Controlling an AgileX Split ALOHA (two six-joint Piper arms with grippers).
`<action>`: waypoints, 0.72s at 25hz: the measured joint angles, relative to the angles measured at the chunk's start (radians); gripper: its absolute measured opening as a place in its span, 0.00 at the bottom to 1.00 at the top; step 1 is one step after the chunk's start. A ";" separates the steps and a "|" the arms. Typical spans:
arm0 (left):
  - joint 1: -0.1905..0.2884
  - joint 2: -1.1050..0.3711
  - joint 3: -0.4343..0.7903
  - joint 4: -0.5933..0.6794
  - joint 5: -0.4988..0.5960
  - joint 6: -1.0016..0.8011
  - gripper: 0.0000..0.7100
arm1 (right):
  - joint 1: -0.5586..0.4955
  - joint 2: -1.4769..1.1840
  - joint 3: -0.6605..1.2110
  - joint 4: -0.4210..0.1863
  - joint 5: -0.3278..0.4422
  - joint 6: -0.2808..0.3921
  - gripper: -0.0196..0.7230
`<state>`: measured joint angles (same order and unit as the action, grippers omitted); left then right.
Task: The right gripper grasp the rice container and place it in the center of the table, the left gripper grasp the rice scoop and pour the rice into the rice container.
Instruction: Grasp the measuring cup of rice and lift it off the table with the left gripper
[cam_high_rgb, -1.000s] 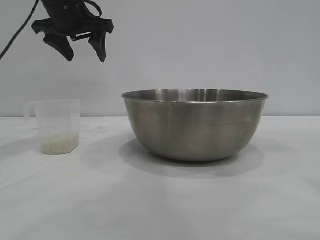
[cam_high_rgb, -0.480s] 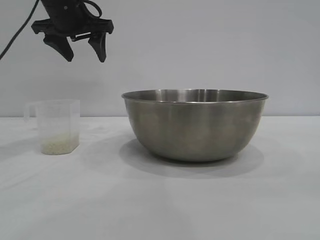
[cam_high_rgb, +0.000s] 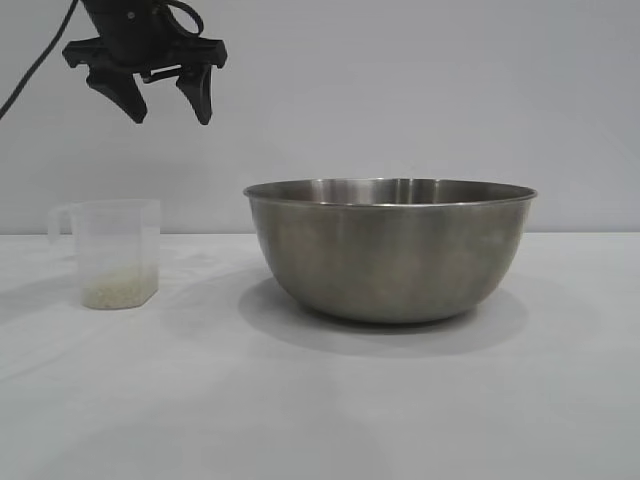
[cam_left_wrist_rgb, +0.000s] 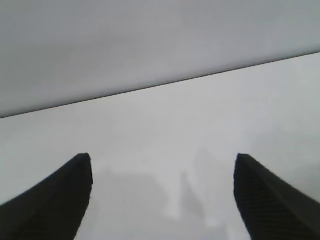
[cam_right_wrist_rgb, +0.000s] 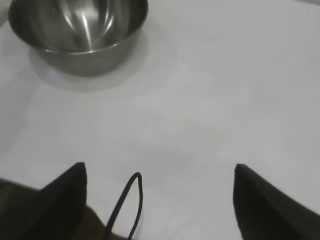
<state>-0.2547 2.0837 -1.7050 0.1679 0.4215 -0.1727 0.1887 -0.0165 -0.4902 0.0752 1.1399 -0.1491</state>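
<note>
The rice container (cam_high_rgb: 390, 250) is seen standing upright near the middle of the table (cam_high_rgb: 320, 400), empty as far as its interior can be viewed from the right wrist, where it (cam_right_wrist_rgb: 80, 30) lies well apart from the right gripper (cam_right_wrist_rgb: 160, 200). That gripper's fingers are spread wide and nothing is held between them; it does not appear in the exterior view. The placing of the bowl is judged done, so the scoop is taken as the thing to be handled next.

The rice scoop (cam_high_rgb: 113, 253) stands upright at the left of the table, well apart from the bowl, with its handle turned to the far left. A shallow layer of the rice (cam_high_rgb: 120, 290) is seen at its bottom. The left gripper (cam_high_rgb: 165, 100) hangs high above it, slightly to the right, fingers parted and empty.

The scoop is judged light, thin-walled and somewhat flexible, so a hard squeeze across the body may deform it or let the smooth plastic slip. It could easily be tipped or pushed aside by a glancing finger. A hold on the handle, or across the upper wall near the rim, is judged best, since the pour can then be made by tilting toward the bowl
</note>
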 joint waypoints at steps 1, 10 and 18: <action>0.000 0.000 0.000 0.003 0.000 0.000 0.79 | 0.000 0.000 0.000 0.000 0.002 0.001 0.75; 0.000 -0.054 0.000 0.003 -0.004 0.028 0.61 | 0.000 0.000 0.000 -0.006 0.002 0.013 0.75; 0.000 -0.206 0.304 0.008 -0.275 0.028 0.58 | 0.000 0.000 0.000 -0.014 0.002 0.024 0.75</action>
<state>-0.2547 1.8774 -1.4005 0.1754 0.1467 -0.1446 0.1887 -0.0165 -0.4902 0.0613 1.1420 -0.1253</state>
